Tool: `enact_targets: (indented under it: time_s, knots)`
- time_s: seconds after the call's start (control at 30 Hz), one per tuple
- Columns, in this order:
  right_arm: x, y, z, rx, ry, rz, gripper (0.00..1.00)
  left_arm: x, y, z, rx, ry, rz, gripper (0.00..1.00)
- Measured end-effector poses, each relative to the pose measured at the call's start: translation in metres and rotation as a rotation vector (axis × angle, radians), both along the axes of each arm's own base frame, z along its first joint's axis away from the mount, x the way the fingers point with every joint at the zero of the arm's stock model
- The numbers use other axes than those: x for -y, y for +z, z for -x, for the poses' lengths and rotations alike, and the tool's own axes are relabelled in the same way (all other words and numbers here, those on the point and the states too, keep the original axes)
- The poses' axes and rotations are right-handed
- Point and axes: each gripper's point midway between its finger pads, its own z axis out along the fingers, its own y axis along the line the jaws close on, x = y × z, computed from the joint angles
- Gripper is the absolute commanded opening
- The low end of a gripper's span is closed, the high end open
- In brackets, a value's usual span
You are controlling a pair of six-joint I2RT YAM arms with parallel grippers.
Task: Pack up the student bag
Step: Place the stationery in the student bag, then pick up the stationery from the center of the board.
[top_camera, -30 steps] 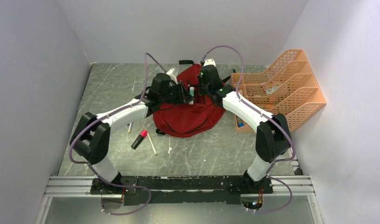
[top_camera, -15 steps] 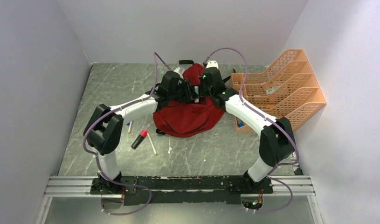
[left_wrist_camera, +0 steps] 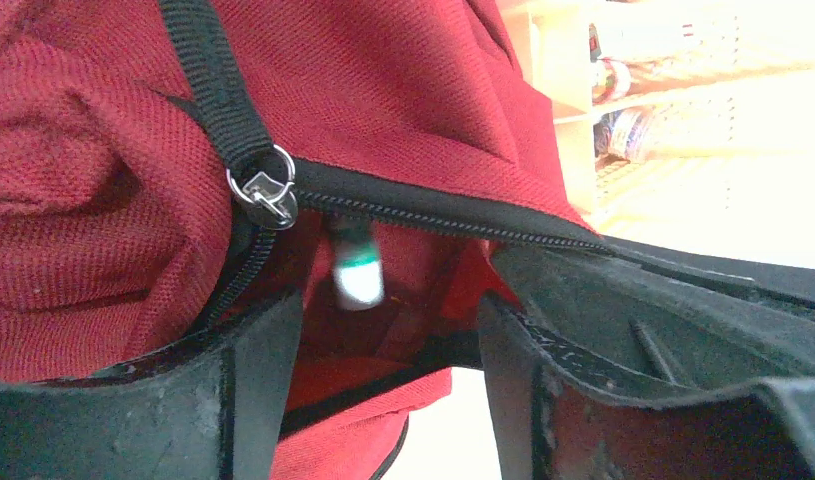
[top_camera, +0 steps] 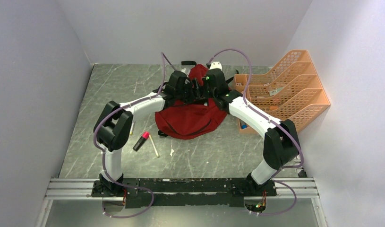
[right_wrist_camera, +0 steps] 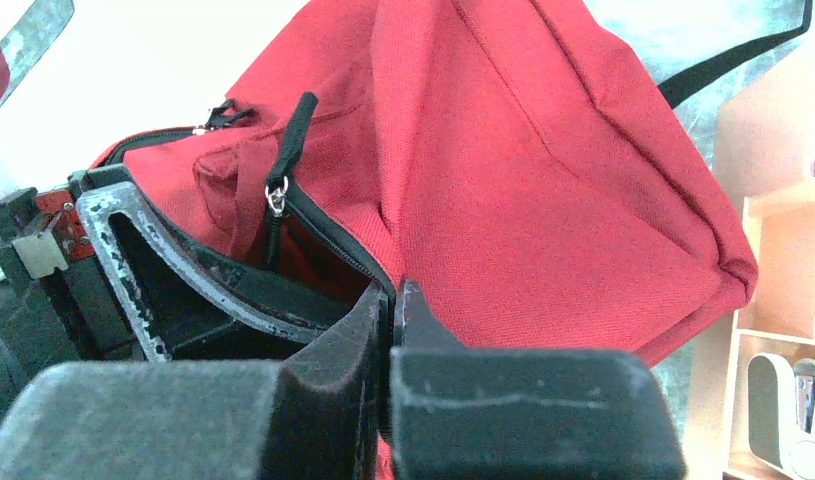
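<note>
The grey marbled table is carrying the dark red student bag in the middle, with an orange mesh file organizer sitting at its right side. Left of the bag, a black marker with a pink cap is lying beside what's probably a pencil, plus a tiny white scrap.

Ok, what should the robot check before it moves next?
1. Zip pocket of the dark red fabric backpack open: ok.
2. right claw pinching the pocket's edge: ok.
3. left claw open, nothing in it: ok.
4. small white and green thing inside the opening: ok, though blurry.
5. black marker with pink cap packed: not ok, it lies on the grey table.
</note>
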Motion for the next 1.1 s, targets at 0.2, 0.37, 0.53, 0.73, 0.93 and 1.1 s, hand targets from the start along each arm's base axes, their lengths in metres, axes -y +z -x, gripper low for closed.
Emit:
enact_targets:
  time_s: [0.2,0.37,0.53,0.73,0.93,1.1]
  knots:
    - [0.000,0.000,-0.001,0.002,-0.004,-0.008,0.00,-0.008,0.000,0.001,-0.011,0.009,-0.022,0.70]
    - [0.001,-0.001,-0.001,0.002,-0.008,-0.006,0.00,-0.026,0.020,0.002,0.030,0.027,-0.055,0.70]
    - [0.004,-0.004,0.000,0.001,-0.012,0.006,0.00,-0.073,0.061,0.007,0.174,0.076,-0.169,0.98]
    - [0.006,-0.003,-0.001,0.007,-0.017,0.016,0.00,-0.175,0.119,0.016,0.382,0.261,-0.348,1.00]
    - [0.006,-0.004,-0.001,0.007,-0.017,0.022,0.00,-0.271,0.105,0.022,0.287,0.467,-0.575,1.00]
    - [0.006,-0.004,-0.001,0.006,-0.017,0.021,0.00,-0.298,0.028,0.067,0.034,0.437,-0.739,1.00]
